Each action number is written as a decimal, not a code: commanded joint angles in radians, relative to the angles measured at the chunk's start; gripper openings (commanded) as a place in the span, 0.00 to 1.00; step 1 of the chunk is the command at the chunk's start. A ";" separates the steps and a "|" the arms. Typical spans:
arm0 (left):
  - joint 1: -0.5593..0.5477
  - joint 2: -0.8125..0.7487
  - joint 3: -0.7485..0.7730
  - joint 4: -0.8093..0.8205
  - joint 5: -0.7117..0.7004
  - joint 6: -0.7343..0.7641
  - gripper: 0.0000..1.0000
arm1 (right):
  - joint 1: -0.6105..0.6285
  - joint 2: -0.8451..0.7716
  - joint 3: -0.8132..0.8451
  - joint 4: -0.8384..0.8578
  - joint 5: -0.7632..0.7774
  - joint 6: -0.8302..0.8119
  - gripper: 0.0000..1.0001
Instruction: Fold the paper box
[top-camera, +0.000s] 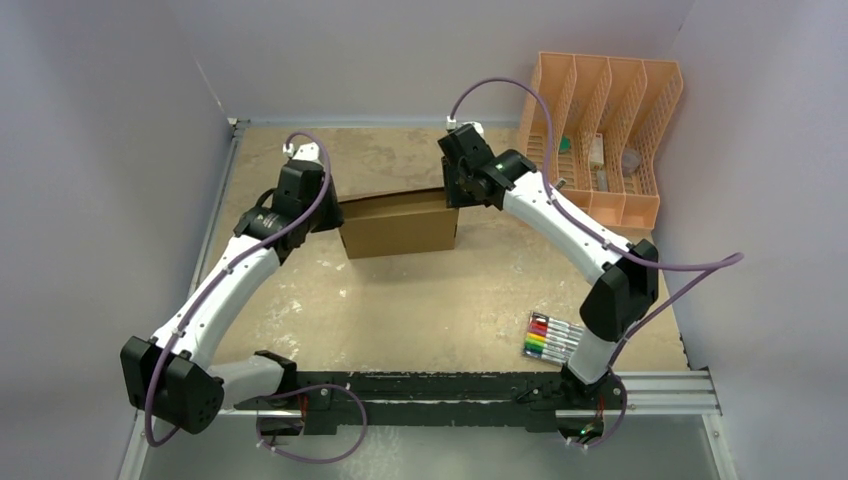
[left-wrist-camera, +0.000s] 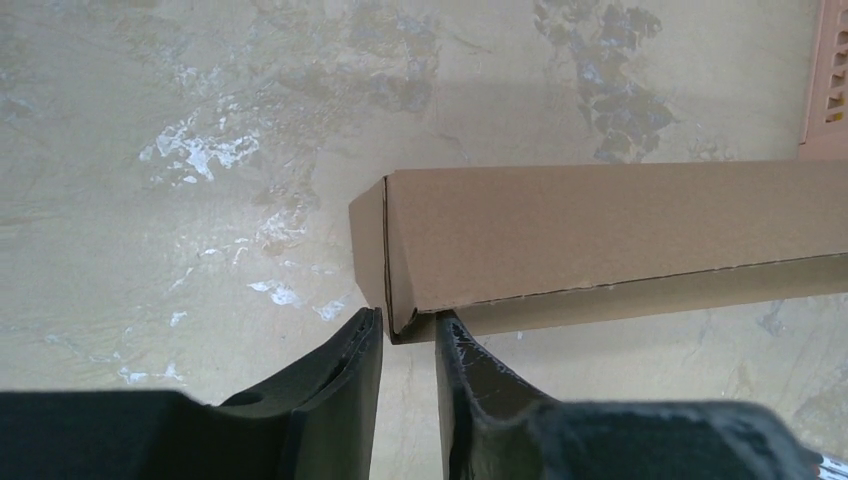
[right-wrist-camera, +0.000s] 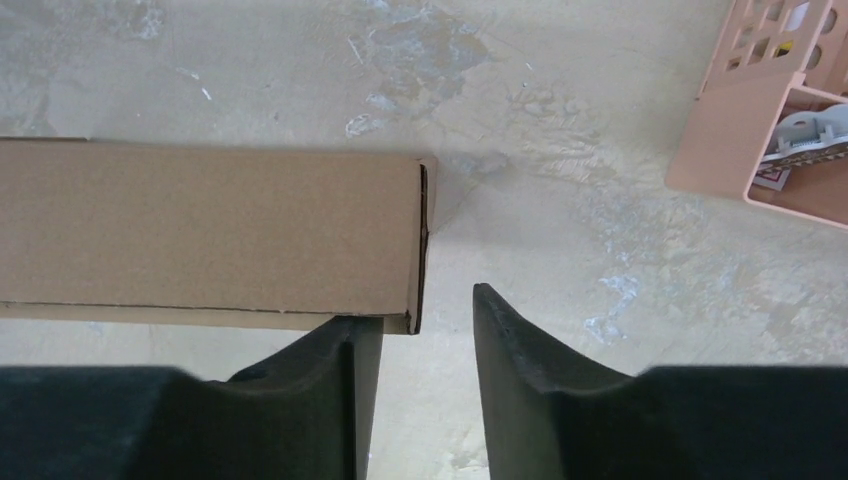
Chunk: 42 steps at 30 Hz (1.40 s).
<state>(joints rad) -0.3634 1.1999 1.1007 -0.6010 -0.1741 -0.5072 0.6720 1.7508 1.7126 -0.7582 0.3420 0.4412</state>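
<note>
The left tool (left-wrist-camera: 408, 320) has its two dark fingers set a narrow gap apart. A top corner of the paper box (left-wrist-camera: 600, 230) sits right at the mouth of that gap, though I cannot tell if either finger presses on it. The right tool (right-wrist-camera: 425, 305) stands wider. One fingertip lies at the box's other end corner and the other fingertip is clear of the cardboard, over bare counter (top-camera: 400, 310).

The box is plain brown cardboard folded into a shallow rectangular shape. It rests on the counter in the middle of the far half, with one tool at each short end. A seam runs along its long edge in both wrist views.

At the far right corner stands a peach slotted organizer (top-camera: 600, 140) with four compartments. Small items lie low in three of them: one greenish, one white, one grey. What they are is too small to tell.

The left arm (top-camera: 225, 285) rises from its base at the near left and reaches forward and inward to the box's left end. The right arm (top-camera: 570, 225) bends at the elbow near the right edge and angles back toward the box's right end. A row of coloured markers (top-camera: 552, 337) lies on the counter just beside the right arm's base.
</note>
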 joint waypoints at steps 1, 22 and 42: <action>-0.006 -0.054 0.019 0.033 -0.046 0.025 0.30 | -0.007 -0.084 -0.014 0.056 -0.016 -0.051 0.50; 0.149 -0.070 0.096 0.077 0.062 -0.192 0.58 | -0.175 -0.175 -0.116 0.250 -0.340 0.222 0.55; 0.150 -0.046 -0.171 0.117 0.170 -0.132 0.38 | -0.173 -0.237 -0.502 0.405 -0.403 0.088 0.26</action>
<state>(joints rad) -0.2161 1.1492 0.9920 -0.4412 -0.0292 -0.6846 0.4973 1.5066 1.2884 -0.2619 -0.0090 0.5930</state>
